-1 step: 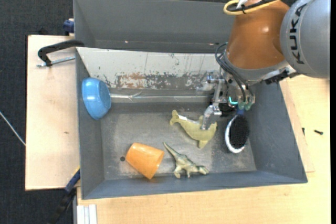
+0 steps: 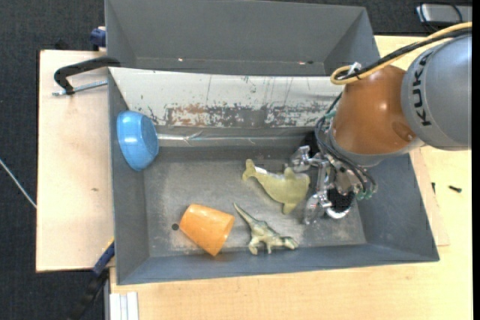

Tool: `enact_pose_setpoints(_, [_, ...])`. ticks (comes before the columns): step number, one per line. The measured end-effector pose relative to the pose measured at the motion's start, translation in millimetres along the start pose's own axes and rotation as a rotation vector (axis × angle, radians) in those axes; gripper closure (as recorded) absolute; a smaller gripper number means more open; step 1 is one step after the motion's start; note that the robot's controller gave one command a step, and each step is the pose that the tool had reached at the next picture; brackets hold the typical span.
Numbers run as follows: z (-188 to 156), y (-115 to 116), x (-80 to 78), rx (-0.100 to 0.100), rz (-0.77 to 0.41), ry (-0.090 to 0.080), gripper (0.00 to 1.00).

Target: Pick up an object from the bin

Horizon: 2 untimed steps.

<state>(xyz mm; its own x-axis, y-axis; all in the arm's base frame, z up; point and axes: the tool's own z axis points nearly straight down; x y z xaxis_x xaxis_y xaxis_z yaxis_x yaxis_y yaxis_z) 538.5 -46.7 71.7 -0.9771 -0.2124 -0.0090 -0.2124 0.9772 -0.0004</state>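
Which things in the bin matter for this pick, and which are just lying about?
In play: gripper; pale yellow-green toy animal beside it, the likely pick.
Lying about: small toy dinosaur; orange cup on its side; blue bowl, far left.

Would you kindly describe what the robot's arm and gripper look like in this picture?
The arm is a thick silver-grey tube with dark lettering along it. A rounded orange cover caps its wrist, with yellow and black cables running over it. The gripper is small, silver metal with black parts.
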Motion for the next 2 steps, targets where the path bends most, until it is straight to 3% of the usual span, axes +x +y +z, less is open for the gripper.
enact_pose_setpoints(1, [-2, 1, -2.2, 0.001, -0.001, -0.006, 1.00])
enact_pose_setpoints(2, [-163, -5, 26.9, 0.004, -0.080, -0.005, 1.00])
